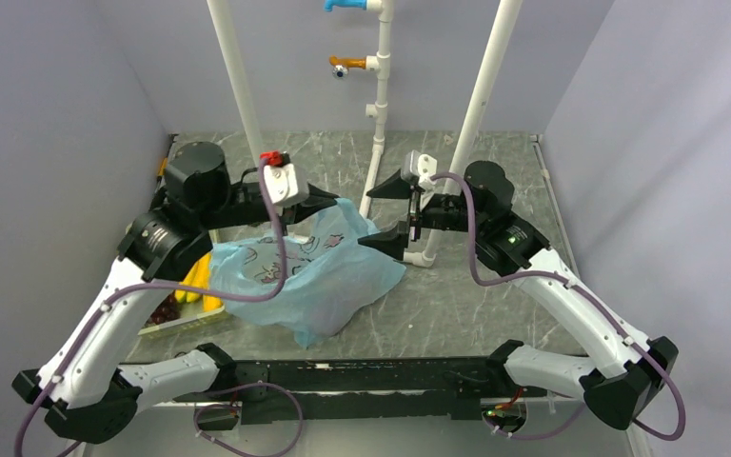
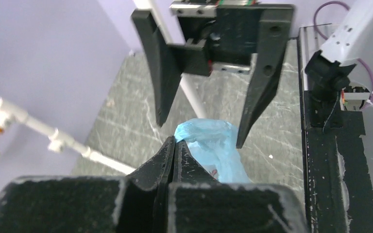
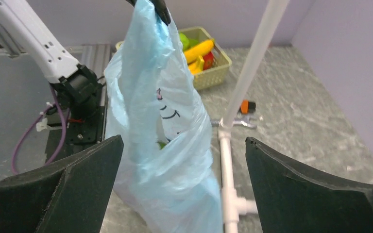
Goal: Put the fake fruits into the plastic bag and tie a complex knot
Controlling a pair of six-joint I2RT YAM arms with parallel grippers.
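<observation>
The light-blue plastic bag (image 1: 319,271) hangs with its top lifted and its bottom resting on the table. My left gripper (image 1: 336,199) is shut on the bag's top edge, as the left wrist view (image 2: 175,140) shows. My right gripper (image 1: 366,217) is open and empty, its jaws to either side of the bag's (image 3: 160,160) right flank. A green piece (image 3: 163,144) shows through the plastic. The other fake fruits, yellow bananas (image 3: 199,48) and a red piece (image 3: 208,59), lie in a basket. No knot shows.
The yellow basket (image 1: 187,322) of fruit stands at the left beside the left arm. White PVC pipes (image 1: 378,143) rise behind the bag, one (image 3: 226,145) close to my right gripper's finger. An orange fitting (image 3: 247,106) lies on the table. Purple walls enclose the table.
</observation>
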